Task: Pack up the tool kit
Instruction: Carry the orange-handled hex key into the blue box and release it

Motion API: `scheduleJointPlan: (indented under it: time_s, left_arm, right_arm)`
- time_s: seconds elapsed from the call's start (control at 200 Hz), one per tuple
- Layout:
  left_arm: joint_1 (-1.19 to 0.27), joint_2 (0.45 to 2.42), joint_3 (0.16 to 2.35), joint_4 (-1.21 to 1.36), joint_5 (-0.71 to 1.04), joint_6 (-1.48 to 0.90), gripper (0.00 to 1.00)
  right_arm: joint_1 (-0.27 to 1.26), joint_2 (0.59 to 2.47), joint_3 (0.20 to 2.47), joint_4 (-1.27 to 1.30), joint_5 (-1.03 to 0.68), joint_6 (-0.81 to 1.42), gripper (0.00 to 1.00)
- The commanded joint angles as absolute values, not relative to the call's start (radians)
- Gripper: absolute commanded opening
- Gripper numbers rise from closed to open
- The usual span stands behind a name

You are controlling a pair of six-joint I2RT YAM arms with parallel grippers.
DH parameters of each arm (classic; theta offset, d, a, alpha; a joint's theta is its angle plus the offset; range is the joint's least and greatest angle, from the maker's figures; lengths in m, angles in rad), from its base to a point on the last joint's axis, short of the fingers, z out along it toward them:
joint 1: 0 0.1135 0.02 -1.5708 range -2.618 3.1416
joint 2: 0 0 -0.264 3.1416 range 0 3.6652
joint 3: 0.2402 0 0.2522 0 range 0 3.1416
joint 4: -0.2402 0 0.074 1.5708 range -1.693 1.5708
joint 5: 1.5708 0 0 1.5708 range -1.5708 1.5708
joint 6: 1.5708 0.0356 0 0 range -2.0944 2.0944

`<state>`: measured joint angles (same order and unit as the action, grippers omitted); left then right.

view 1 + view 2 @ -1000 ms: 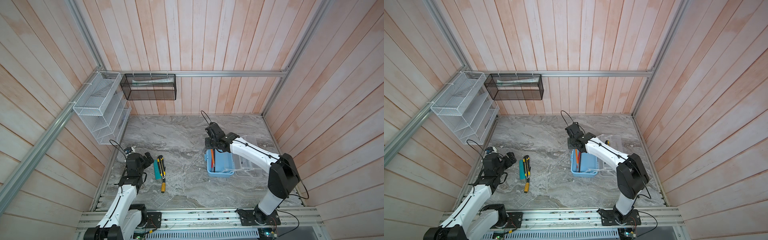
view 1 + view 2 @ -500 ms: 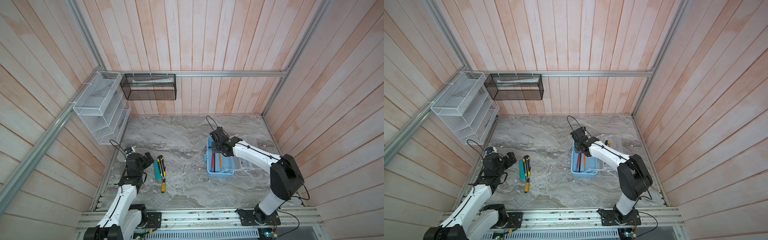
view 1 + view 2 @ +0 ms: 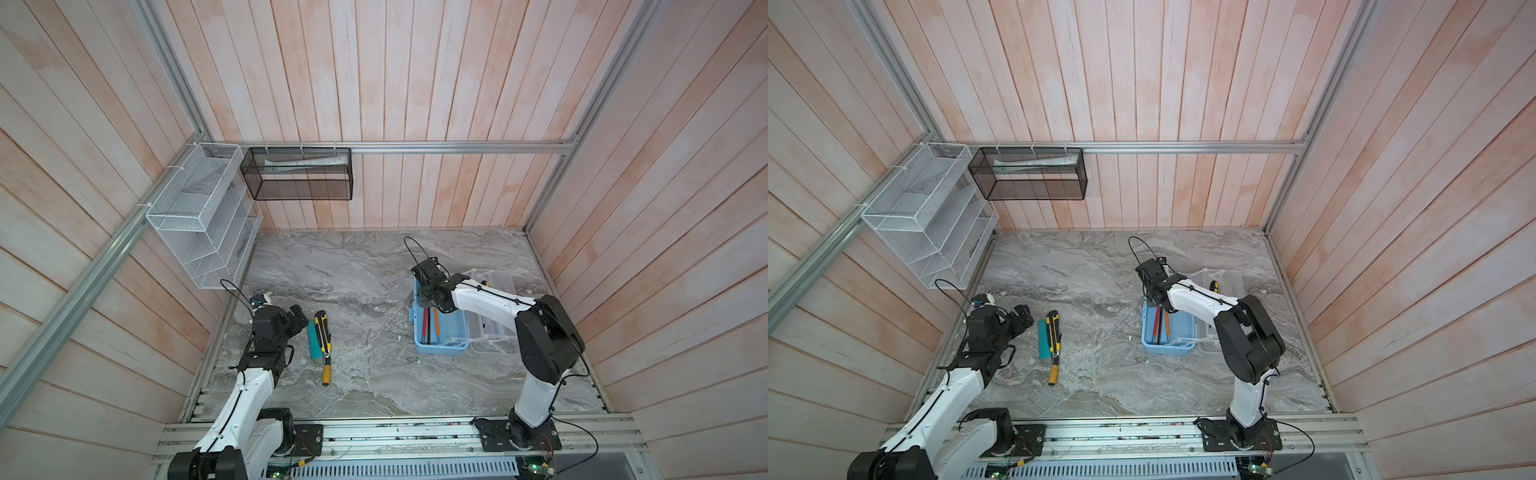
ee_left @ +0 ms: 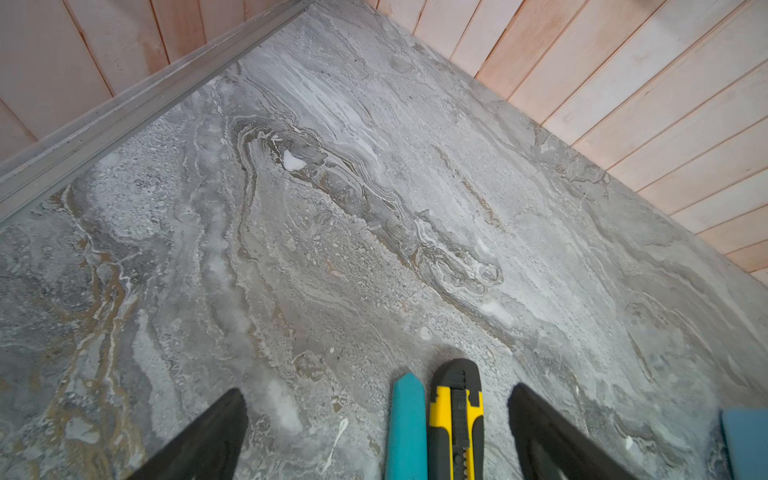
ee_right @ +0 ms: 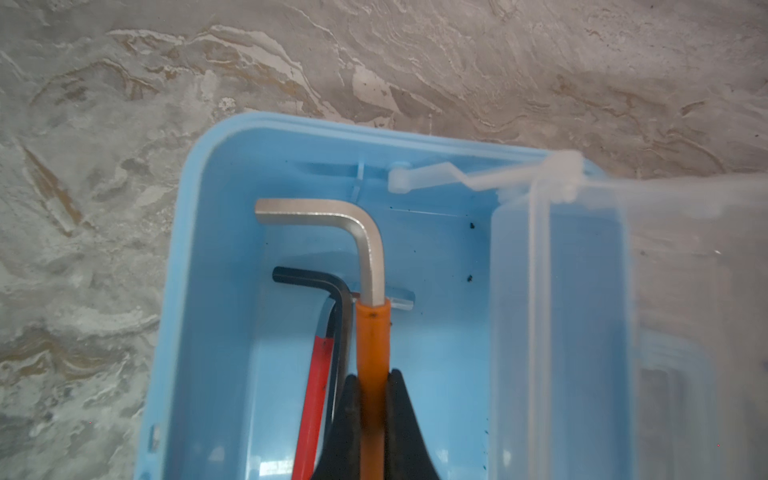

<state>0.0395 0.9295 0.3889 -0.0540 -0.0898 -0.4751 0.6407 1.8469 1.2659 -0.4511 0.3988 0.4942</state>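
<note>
The tool kit (image 3: 442,336) (image 3: 1177,332) (image 5: 216,291), a pale-blue case, lies open on the right of the marble floor. Its clear lid and trays (image 3: 492,328) (image 5: 582,311) are swung out to the right. My right gripper (image 3: 430,297) (image 3: 1156,297) (image 5: 372,376) reaches into the case, shut on an orange-handled hex key (image 5: 372,332). A black hex key (image 5: 328,282) and a red-handled tool (image 5: 316,374) lie beside it. My left gripper (image 3: 297,318) (image 3: 1021,316) (image 4: 376,390) is open, low at the left. To the right of its fingers lie a teal tool (image 4: 406,424) (image 3: 314,340) and a yellow-black utility knife (image 4: 456,419) (image 3: 322,332).
A yellow-handled tool (image 3: 326,374) (image 3: 1053,374) lies just in front of the knife. A white wire mesh rack (image 3: 199,216) hangs on the left wall and a black mesh basket (image 3: 299,174) on the back wall. Wooden walls enclose the floor on three sides.
My right gripper has moved a little toward the front, down into the case, still shut on the orange-handled hex key. The left arm has not moved.
</note>
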Motion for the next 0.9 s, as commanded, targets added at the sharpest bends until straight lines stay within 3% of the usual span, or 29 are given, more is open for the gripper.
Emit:
scheduleJointPlan:
  time_s: [0.0,0.305,0.435,0.695,0.895]
  left_arm:
    - [0.044,0.937,0.388,-0.052,-0.097,-0.478,1.0]
    - [0.044,0.949,0.393,-0.049,-0.089,-0.473,1.0]
    - [0.044,0.949,0.391,-0.051,-0.09,-0.473,1.0]
    - [0.044,0.945,0.39,-0.051,-0.091,-0.474,1.0]
    - [0.044,0.946,0.392,-0.051,-0.091,-0.476,1.0]
  right_arm:
    - [0.639,1.867,1.303,-0.439,0.429,0.486,0.0]
    - [0.637,1.879,1.302,-0.451,0.426,0.483,0.08]
    - [0.635,1.878,1.304,-0.458,0.422,0.485,0.16]
    - [0.638,1.848,1.344,-0.521,0.411,0.471,0.2]
    - [0.687,1.771,1.383,-0.441,0.21,0.405,0.26]
